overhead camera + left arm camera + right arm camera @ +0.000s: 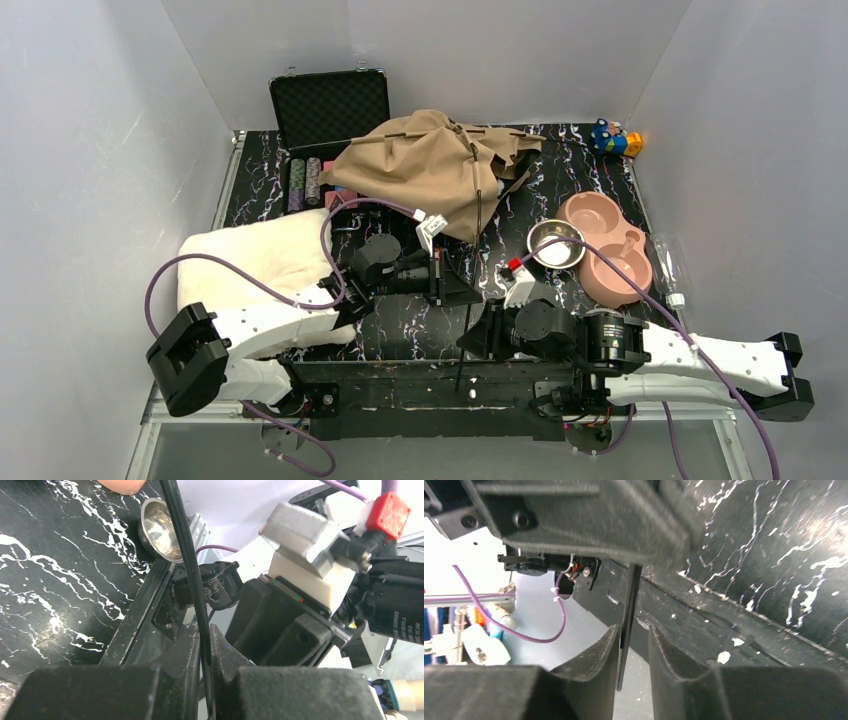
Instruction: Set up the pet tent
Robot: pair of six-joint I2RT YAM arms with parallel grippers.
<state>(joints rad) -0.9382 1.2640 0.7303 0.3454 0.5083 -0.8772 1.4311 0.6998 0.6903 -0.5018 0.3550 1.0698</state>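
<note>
The tan pet tent (430, 165) lies crumpled at the back middle of the table. One of its thin black poles (466, 325) runs from it toward the near edge. My left gripper (440, 280) is shut on this pole (187, 555); in the left wrist view the pole passes between the closed jaws of that gripper (205, 645). My right gripper (483, 335) sits lower on the same pole, near the table's front edge. Its jaws (631, 640) stand slightly apart, with the pole's free end (626, 630) between them, against the left finger.
A fluffy cream cushion (255, 265) lies at the left. An open black case (330, 105) and chip stacks (305, 180) are at the back left. A steel bowl (557, 243), a pink double bowl (605, 245), a plastic bottle (670, 265) and a small toy (615, 138) are on the right.
</note>
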